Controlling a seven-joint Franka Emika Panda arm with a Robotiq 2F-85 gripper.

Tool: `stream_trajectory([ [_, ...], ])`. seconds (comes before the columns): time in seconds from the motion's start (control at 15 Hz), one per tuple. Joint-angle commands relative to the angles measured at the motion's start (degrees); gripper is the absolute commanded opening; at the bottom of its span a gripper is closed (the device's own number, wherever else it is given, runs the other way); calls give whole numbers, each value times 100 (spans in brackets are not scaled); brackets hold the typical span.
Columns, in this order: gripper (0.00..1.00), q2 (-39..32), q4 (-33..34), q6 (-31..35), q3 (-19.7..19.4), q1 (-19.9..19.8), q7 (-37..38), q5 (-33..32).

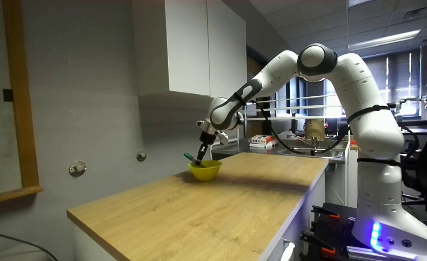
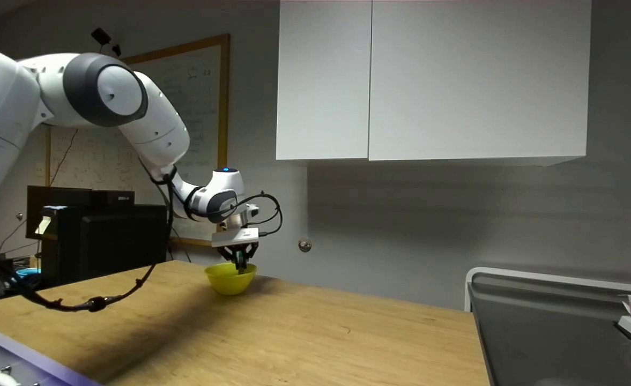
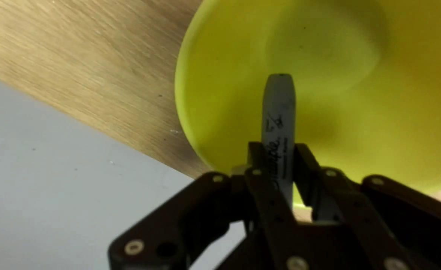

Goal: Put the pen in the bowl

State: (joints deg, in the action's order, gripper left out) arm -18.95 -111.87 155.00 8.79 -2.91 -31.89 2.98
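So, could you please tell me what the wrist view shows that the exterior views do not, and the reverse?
Only the wrist view shows the lettering on the pen and the floor of the yellow bowl.
Only the exterior views show the robot arm and the wall cabinet.
Both kinds show the tool holding the pen at the bowl, and the wooden countertop.

1 arched arm, gripper downward

Smooth plastic-looking bowl, wood-grain countertop
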Motion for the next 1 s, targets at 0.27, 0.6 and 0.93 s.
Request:
stream_trajectory([
  [0.27,49,1258,-1527,588,8,-15,189,91],
  [0.6,84,1530,-1869,460,-124,92,199,89],
  [0.93,100,1805,-2121,207,-387,229,915,-743],
])
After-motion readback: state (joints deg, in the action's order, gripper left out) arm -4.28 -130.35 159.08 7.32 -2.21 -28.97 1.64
